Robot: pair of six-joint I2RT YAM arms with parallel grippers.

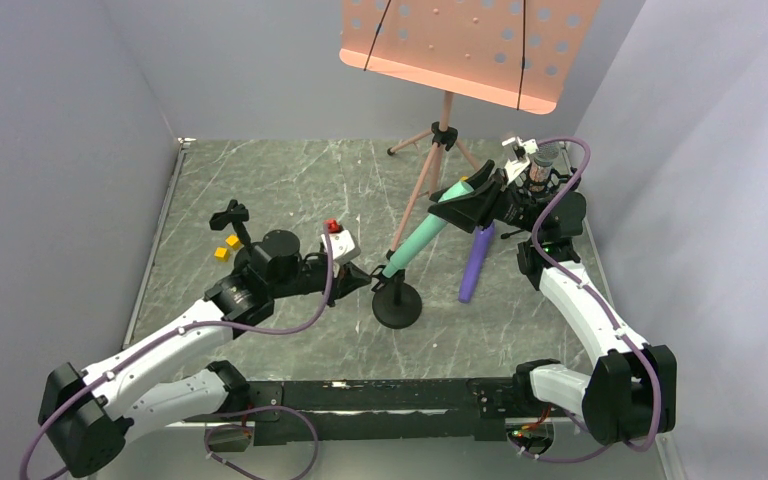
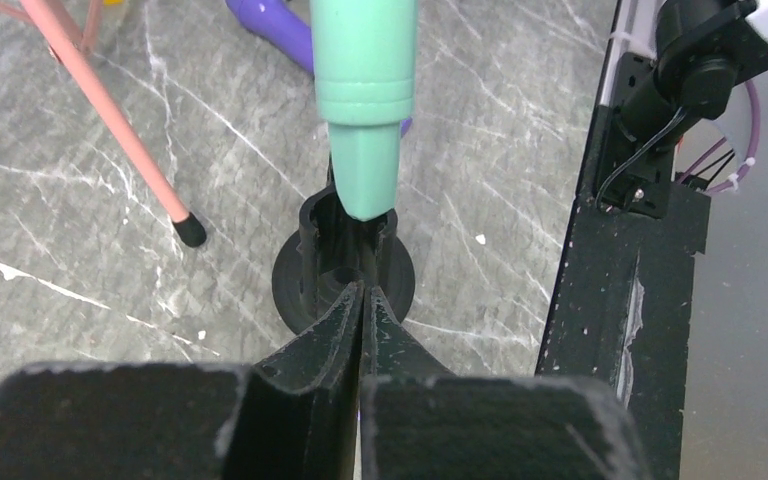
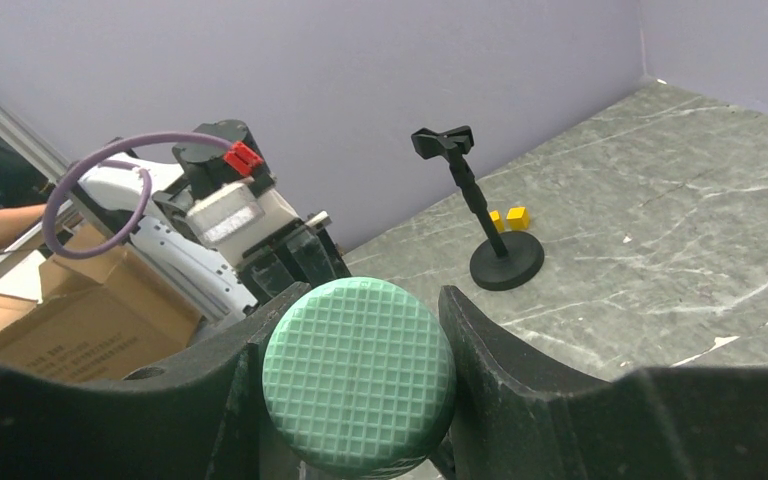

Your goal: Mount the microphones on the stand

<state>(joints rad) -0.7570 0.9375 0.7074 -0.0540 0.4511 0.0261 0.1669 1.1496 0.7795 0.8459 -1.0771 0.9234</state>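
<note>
Mint microphone (image 1: 423, 238) slants in the raised right claw's (image 1: 473, 202) grip, tip seemingly in the stand (image 2: 296, 285); left claw (image 2: 362, 300) closed.

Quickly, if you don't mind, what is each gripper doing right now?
Left gripper: shut, tips at the black stand; a grip on it cannot be told.
Right gripper: shut on the mint green microphone.

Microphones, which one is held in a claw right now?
The mint green microphone: the right claw grips its head end, while the purple microphone lies untouched on the table.
</note>
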